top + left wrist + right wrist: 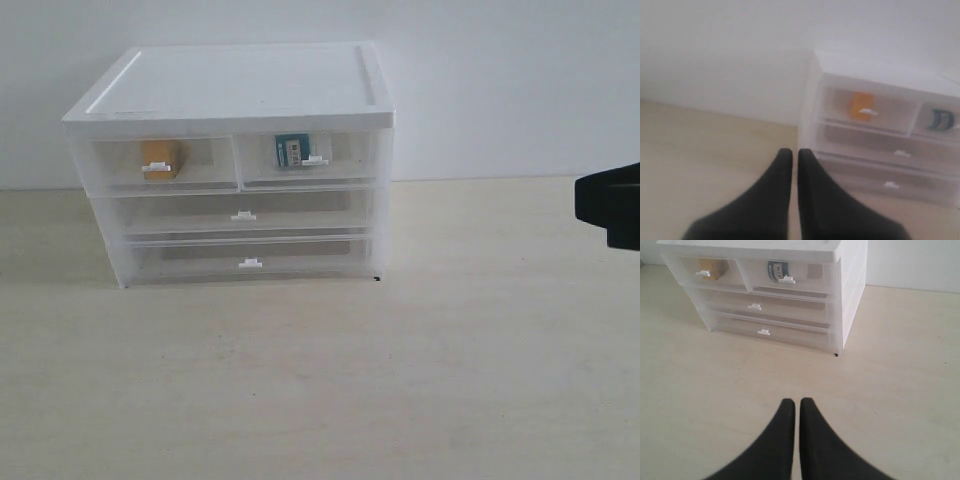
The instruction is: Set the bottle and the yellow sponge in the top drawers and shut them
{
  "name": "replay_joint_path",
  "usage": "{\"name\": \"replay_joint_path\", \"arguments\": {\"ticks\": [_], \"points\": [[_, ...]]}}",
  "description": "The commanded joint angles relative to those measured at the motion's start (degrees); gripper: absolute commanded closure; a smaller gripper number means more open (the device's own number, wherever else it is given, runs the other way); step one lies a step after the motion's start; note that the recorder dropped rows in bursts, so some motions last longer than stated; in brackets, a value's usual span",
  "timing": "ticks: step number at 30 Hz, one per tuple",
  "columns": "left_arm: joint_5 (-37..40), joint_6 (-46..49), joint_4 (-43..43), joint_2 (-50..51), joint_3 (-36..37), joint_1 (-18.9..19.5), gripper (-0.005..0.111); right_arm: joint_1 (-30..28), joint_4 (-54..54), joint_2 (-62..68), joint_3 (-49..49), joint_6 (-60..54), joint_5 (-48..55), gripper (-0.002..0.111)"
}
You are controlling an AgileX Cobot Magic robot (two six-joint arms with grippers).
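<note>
The yellow sponge lies inside the left top drawer, seen through its translucent front. The bottle with its teal label lies inside the right top drawer. Both top drawers sit pushed in flush with the cabinet. My left gripper is shut and empty, off to the cabinet's left side; the sponge and bottle show in its view. My right gripper is shut and empty, above the tabletop in front of the cabinet; the sponge and bottle show behind the drawer fronts.
Two full-width drawers below are pushed in. A black part of the right arm shows at the right edge of the exterior view. The pale wooden tabletop stretches in front of the cabinet; a white wall stands behind.
</note>
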Motion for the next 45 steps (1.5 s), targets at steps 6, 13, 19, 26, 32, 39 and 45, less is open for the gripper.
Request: {"name": "replay_joint_path", "arguments": {"ticks": [6,13,19,26,32,39,45], "points": [[1.3,-12.4,13.9,-1.1,6.6,-0.2,0.103,-0.1,0.1,-0.2,0.1,0.1,-0.1,0.108],[5.7,-12.4,13.9,-2.7,6.6,-0.2,0.103,-0.1,0.1,-0.2,0.1,0.0,0.0,0.108],[5.7,-12.4,13.9,-2.7,6.6,-0.2,0.103,-0.1,0.1,-0.2,0.1,0.1,0.3,0.108],[5.7,-12.4,13.9,-2.7,6.6,-0.2,0.103,-0.1,0.1,-0.2,0.1,0.0,0.2,0.108],[5.7,-12.4,13.9,-2.7,6.6,-0.2,0.103,-0.1,0.1,-0.2,0.1,0.0,0.2,0.108],[5.7,-12.4,13.9,-2.7,6.6,-0.2,0.103,-0.1,0.1,-0.2,0.1,0.1,0.2,0.108],[5.7,-12.4,13.9,-2.7,6.6,-0.2,0.103,-0.1,-2.6,-0.2,0.1,-1.1,-0.1,0.108]]}}
